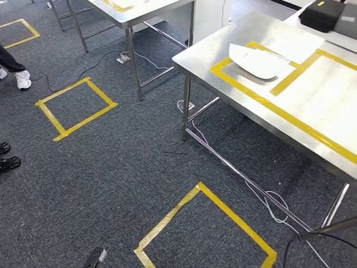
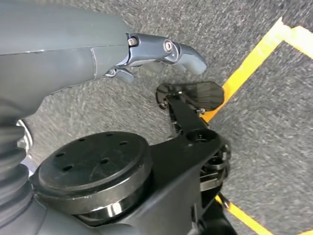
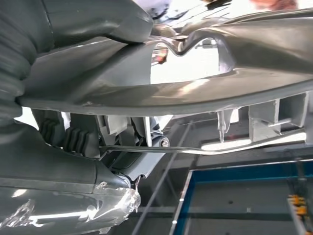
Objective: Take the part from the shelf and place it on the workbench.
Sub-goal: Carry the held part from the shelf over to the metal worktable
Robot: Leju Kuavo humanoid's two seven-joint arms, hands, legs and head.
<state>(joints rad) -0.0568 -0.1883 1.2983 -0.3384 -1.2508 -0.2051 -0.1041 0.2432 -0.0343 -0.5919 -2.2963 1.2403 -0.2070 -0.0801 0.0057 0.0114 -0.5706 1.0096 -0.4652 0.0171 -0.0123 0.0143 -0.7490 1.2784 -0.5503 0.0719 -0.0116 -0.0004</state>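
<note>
A long, shiny grey moulded part [image 3: 229, 83] runs across the right wrist view. My right hand [image 3: 55, 166] grips it, with the thumb [image 3: 96, 19] over one face and the palm under the other. The steel workbench [image 1: 294, 111] stands ahead to my right, marked with yellow tape rectangles. A white curved part [image 1: 256, 60] lies inside the tape on it. My left hand [image 2: 110, 54] hangs over the carpet with its fingers [image 2: 166, 49] stretched out and nothing in them.
A second steel table [image 1: 139, 11] stands at the back. Yellow tape squares [image 1: 76, 106] [image 1: 202, 223] mark the carpet. Cables [image 1: 273, 204] trail under the workbench. A black case [image 1: 322, 14] sits at its far end. People's shoes [image 1: 22, 81] [image 1: 8, 162] show at the left edge.
</note>
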